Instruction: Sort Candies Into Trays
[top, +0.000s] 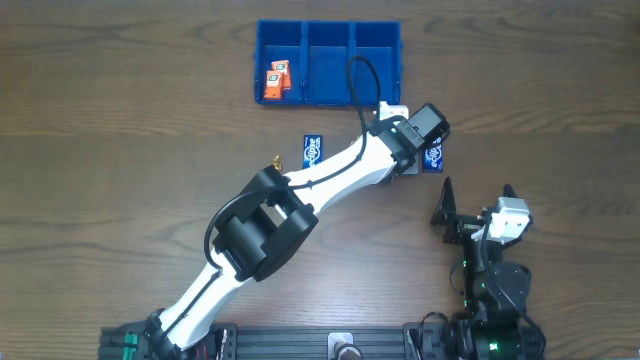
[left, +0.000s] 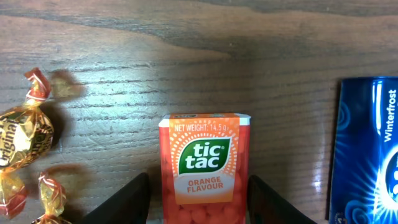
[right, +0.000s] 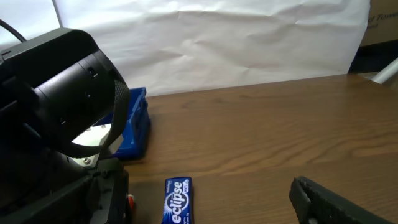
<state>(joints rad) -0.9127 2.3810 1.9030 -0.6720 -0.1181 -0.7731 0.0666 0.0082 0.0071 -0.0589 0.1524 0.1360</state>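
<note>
A robotics lab bench: a wood-grain table (top: 120, 130) with robot arms (top: 260, 230) mounted on a black rail (top: 300, 338) at its edge; a white sheet (right: 217, 43) hung as backdrop; possibly a cardboard box (right: 384, 25) behind.

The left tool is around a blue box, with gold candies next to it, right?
Not quite. The box that the left tool is around is orange, not blue, as the left wrist view shows. The gold candies do lie next to it.
</note>
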